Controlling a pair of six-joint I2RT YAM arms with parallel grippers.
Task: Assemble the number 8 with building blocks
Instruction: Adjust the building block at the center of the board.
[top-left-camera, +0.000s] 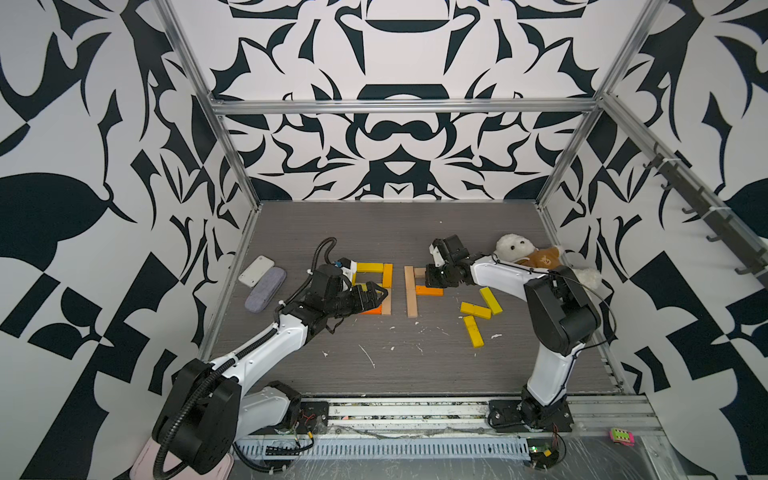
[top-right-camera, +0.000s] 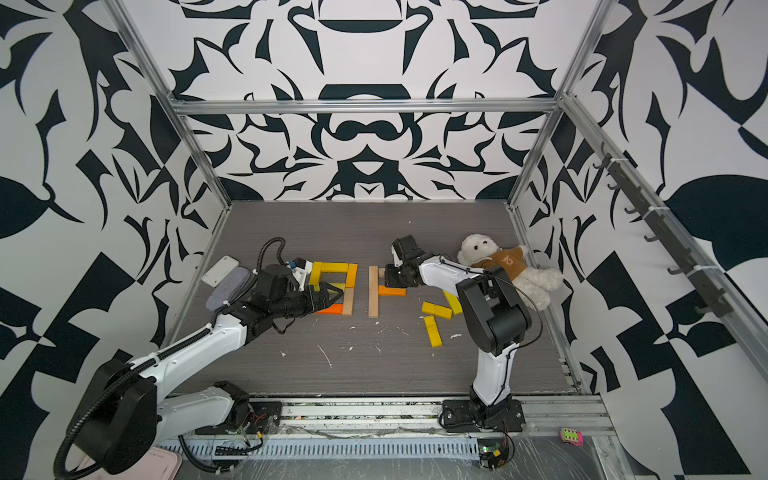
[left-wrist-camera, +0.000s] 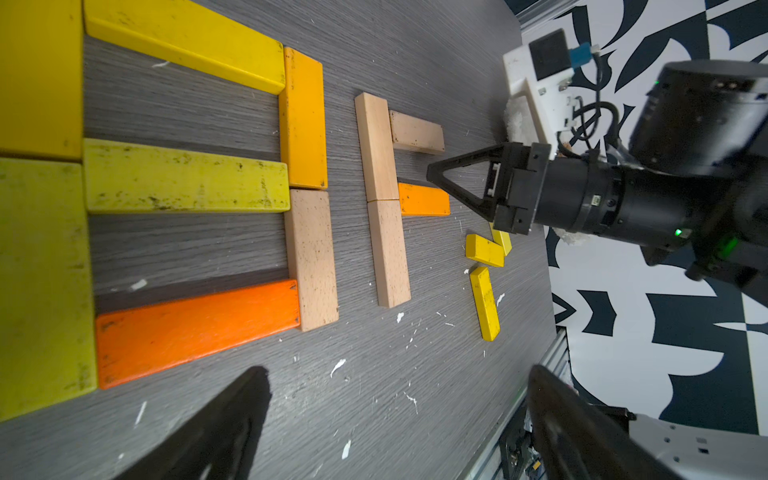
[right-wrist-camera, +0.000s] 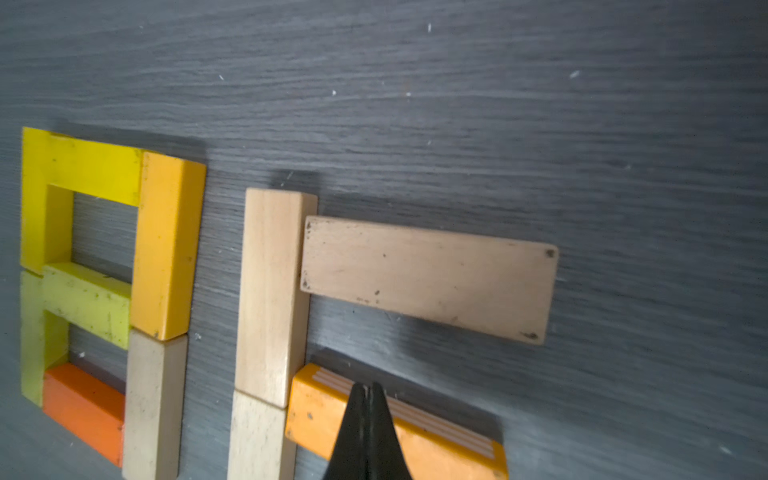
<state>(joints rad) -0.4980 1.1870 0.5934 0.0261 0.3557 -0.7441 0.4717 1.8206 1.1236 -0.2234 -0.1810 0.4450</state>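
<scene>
though unseen overhead, grooved orange blk (right-wrist-camera: 311, 411)

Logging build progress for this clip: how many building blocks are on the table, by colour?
yellow blocks: 7
orange blocks: 3
tan blocks: 4
Total: 14
</scene>
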